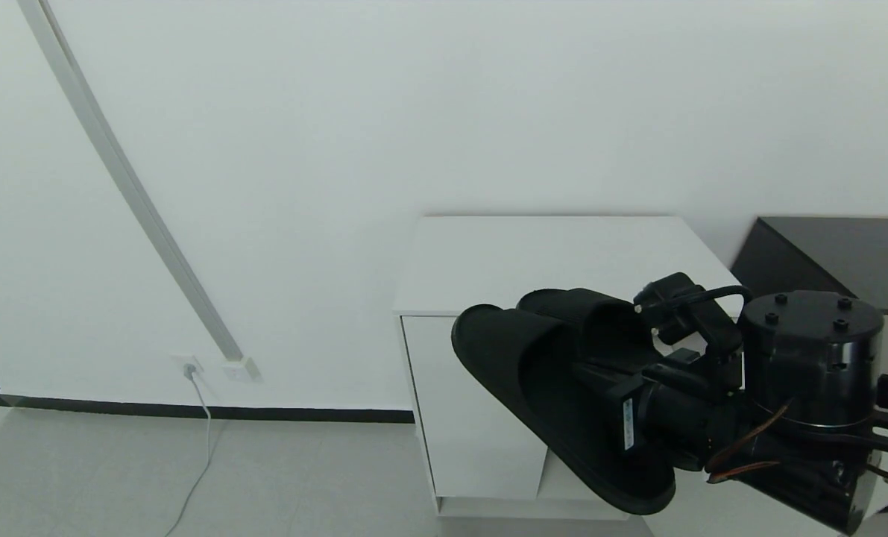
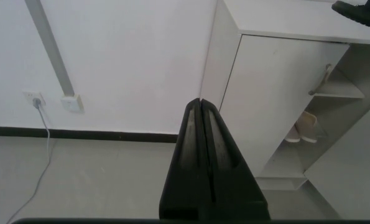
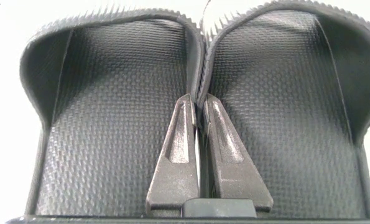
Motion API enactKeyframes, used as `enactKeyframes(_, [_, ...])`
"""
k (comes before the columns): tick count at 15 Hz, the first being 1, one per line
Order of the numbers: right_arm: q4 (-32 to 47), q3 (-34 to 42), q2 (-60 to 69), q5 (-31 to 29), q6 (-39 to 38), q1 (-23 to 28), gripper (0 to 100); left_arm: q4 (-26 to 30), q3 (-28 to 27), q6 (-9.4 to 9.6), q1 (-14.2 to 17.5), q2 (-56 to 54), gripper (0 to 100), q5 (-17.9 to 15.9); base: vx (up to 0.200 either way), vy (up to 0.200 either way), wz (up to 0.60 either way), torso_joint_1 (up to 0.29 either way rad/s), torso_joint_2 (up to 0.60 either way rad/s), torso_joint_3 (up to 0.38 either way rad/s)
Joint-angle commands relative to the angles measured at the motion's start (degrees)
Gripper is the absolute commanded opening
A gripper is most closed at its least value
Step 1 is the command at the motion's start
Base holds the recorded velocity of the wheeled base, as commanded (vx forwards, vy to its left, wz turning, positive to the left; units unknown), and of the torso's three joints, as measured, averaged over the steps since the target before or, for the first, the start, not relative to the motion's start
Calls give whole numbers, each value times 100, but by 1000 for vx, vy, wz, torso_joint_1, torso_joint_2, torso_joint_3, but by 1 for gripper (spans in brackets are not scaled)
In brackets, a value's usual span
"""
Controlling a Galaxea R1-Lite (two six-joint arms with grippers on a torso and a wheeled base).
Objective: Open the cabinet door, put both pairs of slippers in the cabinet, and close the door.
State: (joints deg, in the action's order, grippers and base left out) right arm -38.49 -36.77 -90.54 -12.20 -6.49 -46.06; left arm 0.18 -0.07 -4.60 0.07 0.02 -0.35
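A pair of black slippers [image 1: 563, 388] hangs side by side in front of the white cabinet [image 1: 548, 253], just below its top edge. My right gripper [image 3: 200, 102] is shut on the two touching inner edges of the black slippers [image 3: 116, 112]. In the left wrist view the cabinet [image 2: 278, 93] has its left door [image 2: 278, 106] closed, with a handle [image 2: 323, 78] at its edge. The right side stands open onto shelves. A light-coloured pair of slippers [image 2: 304, 127] lies on a shelf inside. My left gripper [image 2: 201, 106] is shut on nothing, low and left of the cabinet.
A dark piece of furniture [image 1: 839, 253] stands right of the cabinet against the wall. A wall socket [image 1: 188, 367] with a cable running to the floor sits at the left, under a slanting wall strip [image 1: 115, 171]. Bare floor [image 1: 190, 470] stretches left of the cabinet.
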Motion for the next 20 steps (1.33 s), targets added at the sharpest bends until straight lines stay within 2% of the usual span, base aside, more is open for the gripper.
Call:
enactKeyframes(1, [-1, -24, -78, -1, -2, -9, 0, -1, -1, 3, 1, -2, 0, 0, 0, 0, 0, 0, 0, 0])
enactKeyframes(11, [-221, 12, -192, -28, 7, -61, 0, -1, -1, 3, 1, -2, 0, 0, 0, 0, 0, 0, 0, 0])
enactKeyframes(20, [-256, 143, -175, -37, 16, -88, 0, -1, -1, 20, 1, 6, 0, -9, 0, -200, 0, 4, 3, 2])
